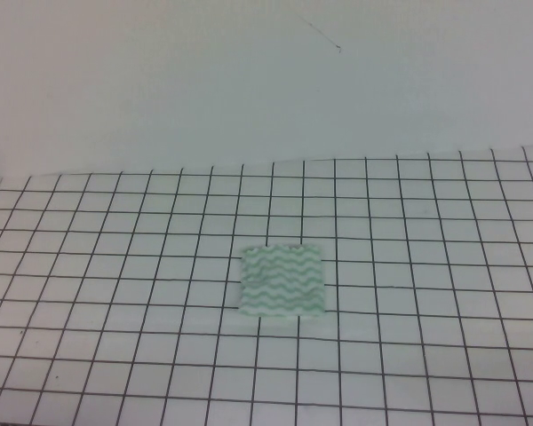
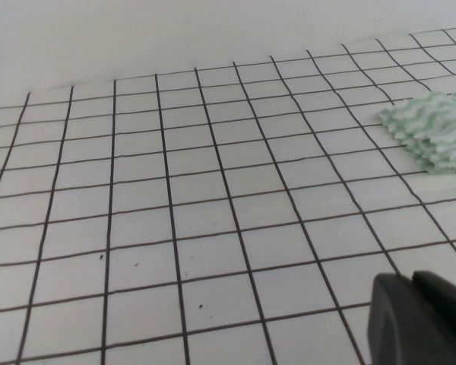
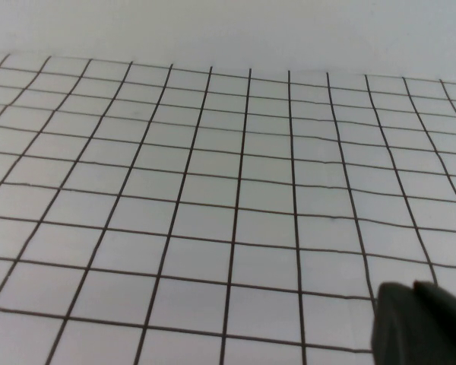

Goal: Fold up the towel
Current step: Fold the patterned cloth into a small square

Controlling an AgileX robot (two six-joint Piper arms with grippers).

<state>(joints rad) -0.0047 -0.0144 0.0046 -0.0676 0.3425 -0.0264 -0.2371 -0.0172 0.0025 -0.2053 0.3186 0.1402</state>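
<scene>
Towel [image 1: 282,280] place: lay flat near the middle of the grid table [image 1: 115,266], edges roughly square to its lines.
Towel look: pale green with a white wave pattern, in a small compact rectangle. Showed several stacked layers along one edge in the left wrist view, so judged already folded more than once.
Weight: judged very light; likely to skid across the grid table under a sideways nudge.
Stiffness: judged soft and limp; expected to sag from any single pinch point and lose its shape once lifted.
Surface: looked like thin cloth, neither slippery nor fragile.
Where to take hold: judged best at a corner or along the layered edge, pinching all layers together. Called for a low approach against the grid table to get under the bottom layer; risked lifting only the top layers otherwise and opening the stack.
Left gripper [image 2: 413,283]: hung low over the grid table, well apart from the towel, with jaws pressed together on nothing.
Right gripper [image 3: 414,293]: hung low over bare squares of the grid table, with jaws pressed together on nothing; no towel in its view.
Hidden: both arms absent from the high view, and only a dark tip of each gripper visible, cut off at the frame corner. Exact spot of either gripper over the grid table impossible to tell. Layer count too fine to read, towel underside unseen, and towel cut by the frame edge in the left wrist view.
</scene>
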